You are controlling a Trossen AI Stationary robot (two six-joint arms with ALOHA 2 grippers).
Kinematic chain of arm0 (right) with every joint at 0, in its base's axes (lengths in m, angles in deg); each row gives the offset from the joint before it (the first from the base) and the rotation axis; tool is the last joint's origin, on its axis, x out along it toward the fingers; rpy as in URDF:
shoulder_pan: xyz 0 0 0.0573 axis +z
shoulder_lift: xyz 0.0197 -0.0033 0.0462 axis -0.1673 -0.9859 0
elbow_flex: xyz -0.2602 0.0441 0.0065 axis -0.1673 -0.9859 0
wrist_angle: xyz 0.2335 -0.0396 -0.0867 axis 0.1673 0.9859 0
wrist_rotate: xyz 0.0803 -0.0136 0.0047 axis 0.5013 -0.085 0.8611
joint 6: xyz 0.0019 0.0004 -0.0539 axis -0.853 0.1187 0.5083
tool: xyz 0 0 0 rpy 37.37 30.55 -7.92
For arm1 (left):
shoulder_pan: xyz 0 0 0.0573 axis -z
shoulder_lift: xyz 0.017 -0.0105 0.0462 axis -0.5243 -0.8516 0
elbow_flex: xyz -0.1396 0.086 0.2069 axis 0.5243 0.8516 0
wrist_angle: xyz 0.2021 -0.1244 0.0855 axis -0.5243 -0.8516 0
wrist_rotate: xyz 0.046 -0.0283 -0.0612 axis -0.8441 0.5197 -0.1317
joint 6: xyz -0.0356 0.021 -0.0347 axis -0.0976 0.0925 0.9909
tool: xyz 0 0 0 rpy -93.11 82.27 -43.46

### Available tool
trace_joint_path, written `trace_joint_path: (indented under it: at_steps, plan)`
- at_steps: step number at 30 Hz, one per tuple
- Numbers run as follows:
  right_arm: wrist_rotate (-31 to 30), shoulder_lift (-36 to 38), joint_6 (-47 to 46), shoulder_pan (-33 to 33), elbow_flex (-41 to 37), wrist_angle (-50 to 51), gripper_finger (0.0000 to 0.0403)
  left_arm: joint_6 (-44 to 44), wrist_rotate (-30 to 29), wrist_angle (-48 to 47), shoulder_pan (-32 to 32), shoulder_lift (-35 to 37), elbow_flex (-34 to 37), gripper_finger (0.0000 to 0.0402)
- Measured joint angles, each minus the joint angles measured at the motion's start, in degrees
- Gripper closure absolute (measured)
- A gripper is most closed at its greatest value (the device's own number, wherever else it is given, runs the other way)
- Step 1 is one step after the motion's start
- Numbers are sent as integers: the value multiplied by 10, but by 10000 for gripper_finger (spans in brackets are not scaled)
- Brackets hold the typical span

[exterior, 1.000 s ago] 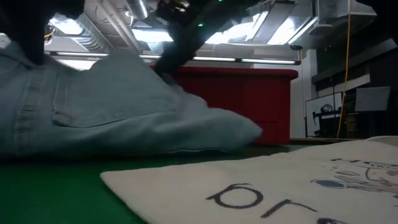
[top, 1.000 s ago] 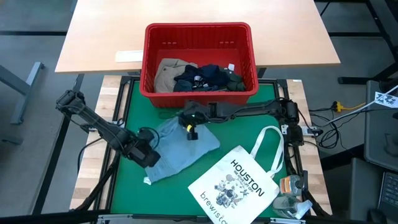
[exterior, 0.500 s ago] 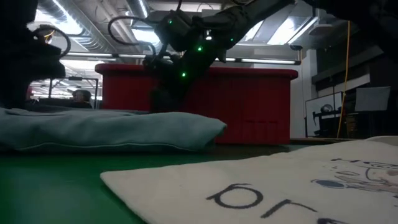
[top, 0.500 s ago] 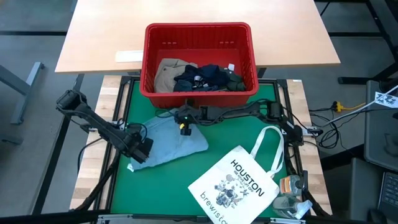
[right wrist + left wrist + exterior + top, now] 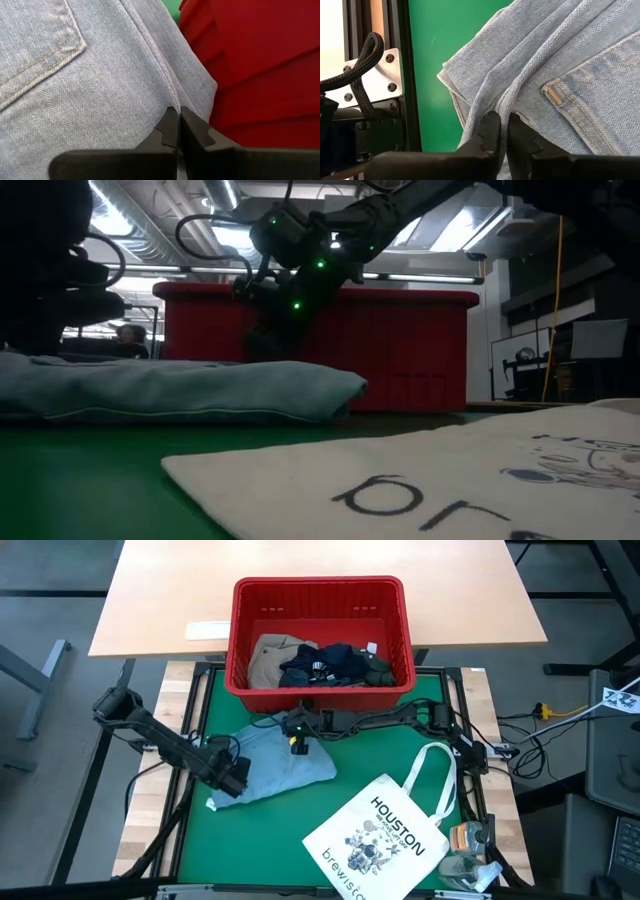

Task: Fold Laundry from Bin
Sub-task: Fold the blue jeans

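A light blue denim garment [image 5: 275, 762] lies flat on the green mat [image 5: 370, 755], just in front of the red bin [image 5: 320, 588]. The bin holds more laundry: khaki [image 5: 268, 652], navy [image 5: 322, 665] and dark green [image 5: 376, 670] pieces. My left gripper [image 5: 501, 124] is at the denim's near left part [image 5: 233, 777], shut on it. My right gripper [image 5: 176, 120] is at the denim's far edge [image 5: 295, 737] beside the bin wall, also shut on it. In the low view the denim [image 5: 190, 390] is a low flat heap. My left gripper pinches a raised ridge of denim [image 5: 506, 100] between its two fingers, near the garment's left corner. The fingers slant down from above. The denim lies on the mat, slack. My right gripper pinches a narrow fold at the denim's far edge [image 5: 172, 95] between its fingers, close to the bin's red wall [image 5: 250, 60]. The fingers slant down from the table's right side. The garment rests on the mat.
A white tote bag printed "HOUSTON" [image 5: 385, 832] lies on the mat at the near right, its handle [image 5: 432, 765] looping toward the right arm. Bottles [image 5: 470, 845] stand at the near right corner. Bare green mat lies between denim and tote.
Both grippers have sunk toward the mat and shifted a little toward the far left, still shut on the denim. The garment, held up and draped a second ago, has come down, drawn in toward the left, and now lies flat.
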Motion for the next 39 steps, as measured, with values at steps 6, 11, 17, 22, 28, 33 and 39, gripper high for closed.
trace_joint_path:
  at_steps: [6,11,17,22,28,33,39]
  plan:
    - [-4,0,0,0,0,4,380,-11,17,-2,-13,0,0,328]
    - [-22,0,0,-1,2,12,320,-23,35,-7,-24,0,-2,290]
    - [-59,-1,26,3,53,94,275,-33,38,-66,-26,0,-54,290]
    - [-50,-2,28,6,113,214,275,-72,32,-112,-25,0,-126,291]
    - [-28,-1,26,21,170,346,280,-139,31,-97,-25,0,-186,291]
    - [-2,0,15,34,187,400,281,-151,29,-39,-24,0,-195,291]
    - [93,0,-14,64,185,447,281,-195,21,90,4,0,-181,291]
